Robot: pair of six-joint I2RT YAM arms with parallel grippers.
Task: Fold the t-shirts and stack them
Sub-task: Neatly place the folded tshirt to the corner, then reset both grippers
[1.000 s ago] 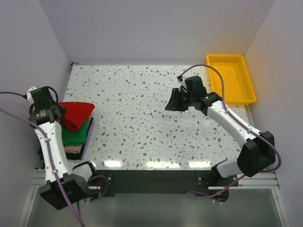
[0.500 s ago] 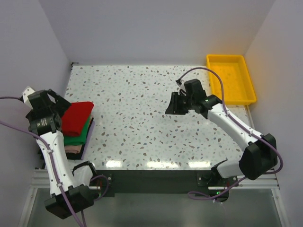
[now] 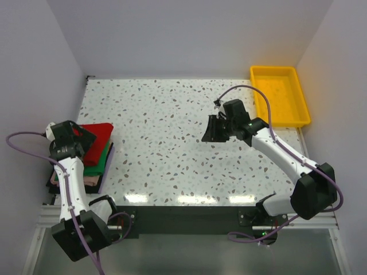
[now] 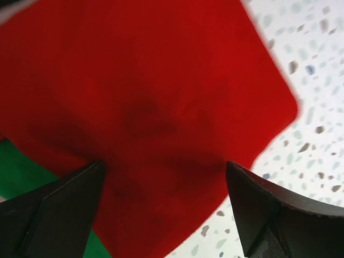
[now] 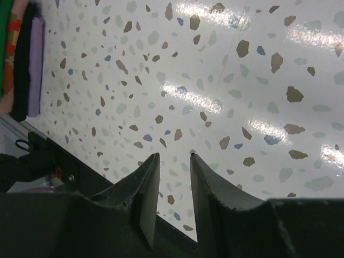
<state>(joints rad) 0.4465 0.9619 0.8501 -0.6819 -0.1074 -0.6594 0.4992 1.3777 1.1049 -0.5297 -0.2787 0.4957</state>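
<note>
Stack topped: red t-shirt (image 4: 150, 97) lay folded on green t-shirt (image 4: 21, 172).
Wide-open left gripper (image 4: 164, 166) hovered over it, gripping nothing; right gripper (image 5: 174, 161) narrowly parted, empty, above table (image 5: 215, 80).

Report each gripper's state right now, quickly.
Left gripper: open wide, holding nothing, over the red t-shirt.
Right gripper: slightly open, holding nothing, above the bare table.

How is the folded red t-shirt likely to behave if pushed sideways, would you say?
The red t-shirt looks soft, with shallow dents, so it would probably bunch rather than slide whole. Lying on the green t-shirt, it may drag that layer along.
</note>
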